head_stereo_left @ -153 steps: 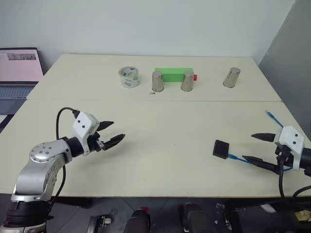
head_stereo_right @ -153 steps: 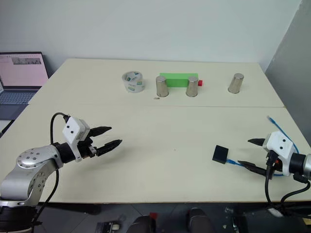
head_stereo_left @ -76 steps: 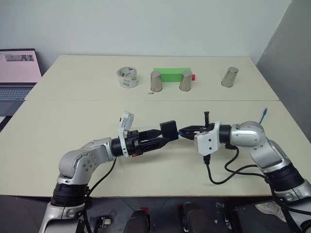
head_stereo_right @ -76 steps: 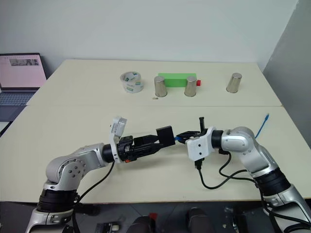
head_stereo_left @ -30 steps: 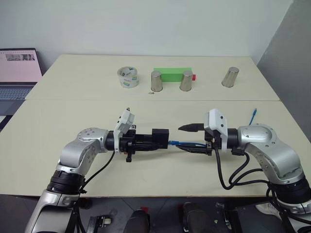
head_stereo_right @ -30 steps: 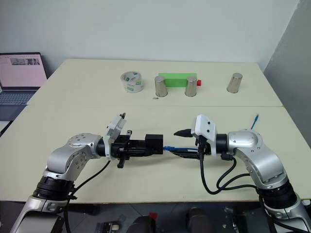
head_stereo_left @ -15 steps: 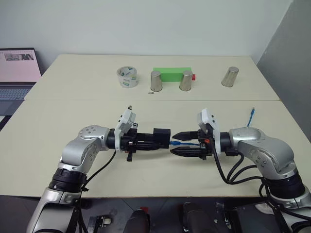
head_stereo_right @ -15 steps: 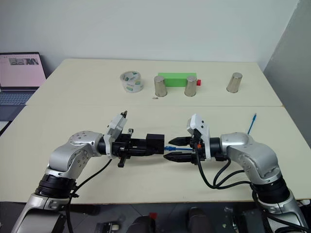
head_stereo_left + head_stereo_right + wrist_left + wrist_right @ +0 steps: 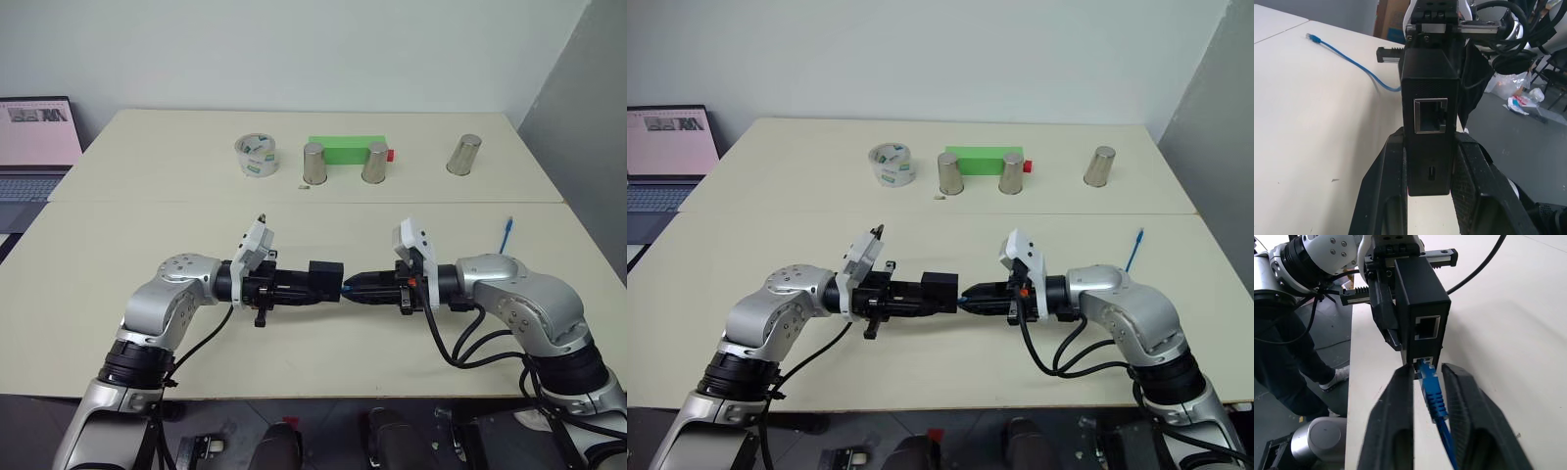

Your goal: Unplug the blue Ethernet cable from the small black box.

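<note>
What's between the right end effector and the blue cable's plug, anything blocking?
Nothing visible. The right end effector is shut on the blue cable just behind the plug, still seated in the black box, which the left end effector holds.

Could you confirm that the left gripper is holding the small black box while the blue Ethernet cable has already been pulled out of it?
Not quite. The left gripper does hold the small black box, but the blue Ethernet cable is not out yet: the right wrist view shows its plug seated in the box's lower port, between the right gripper's fingers.
</note>
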